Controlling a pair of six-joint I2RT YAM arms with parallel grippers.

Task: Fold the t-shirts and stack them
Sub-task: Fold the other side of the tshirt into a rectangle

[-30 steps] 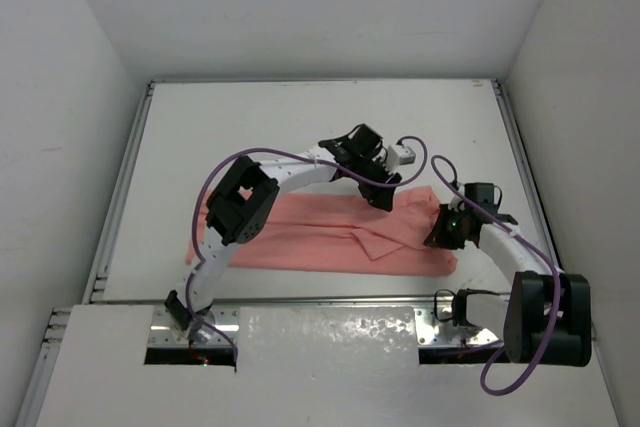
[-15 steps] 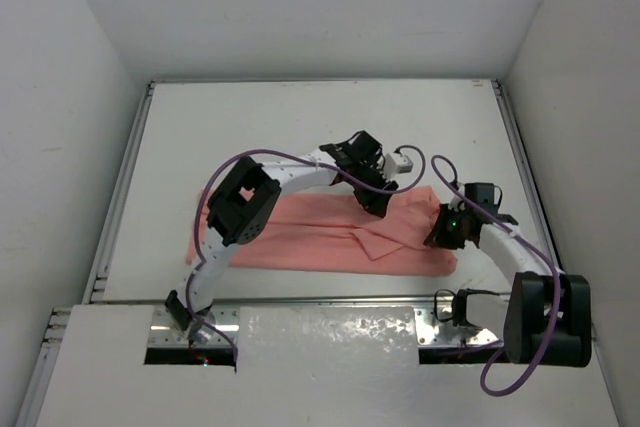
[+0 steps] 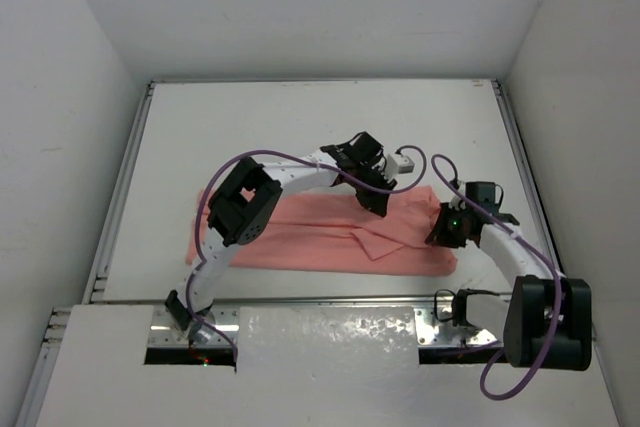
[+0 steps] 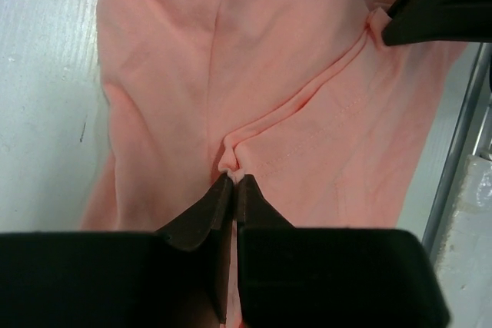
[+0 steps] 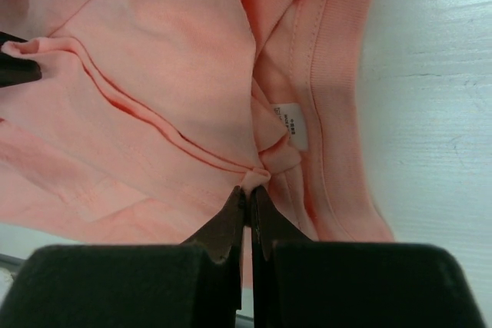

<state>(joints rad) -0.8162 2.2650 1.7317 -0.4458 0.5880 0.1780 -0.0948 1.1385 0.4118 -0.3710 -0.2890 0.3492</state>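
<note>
The salmon-pink t-shirt (image 3: 320, 237) lies as a long folded band across the table's near half. My left gripper (image 3: 381, 205) is shut on a pinched fold of the t-shirt (image 4: 292, 113) in from its far edge, right of centre. My right gripper (image 3: 440, 232) is shut on a fold of the t-shirt (image 5: 177, 74) at its right end, beside the collar and the white label (image 5: 292, 127). The right gripper's black finger (image 4: 442, 5) shows at the top right of the left wrist view, gripping the same seam line.
The white table (image 3: 300, 127) has metal rails on its left (image 3: 118, 197) and right (image 3: 522, 177) sides and white walls all round. A metal strip (image 3: 330, 332) at the near edge carries the arm bases. A purple cable (image 3: 260, 155) loops along the left arm.
My left gripper has moved down slightly while open and has just closed on the cloth. The right gripper and the shirt's outline look the same.
</note>
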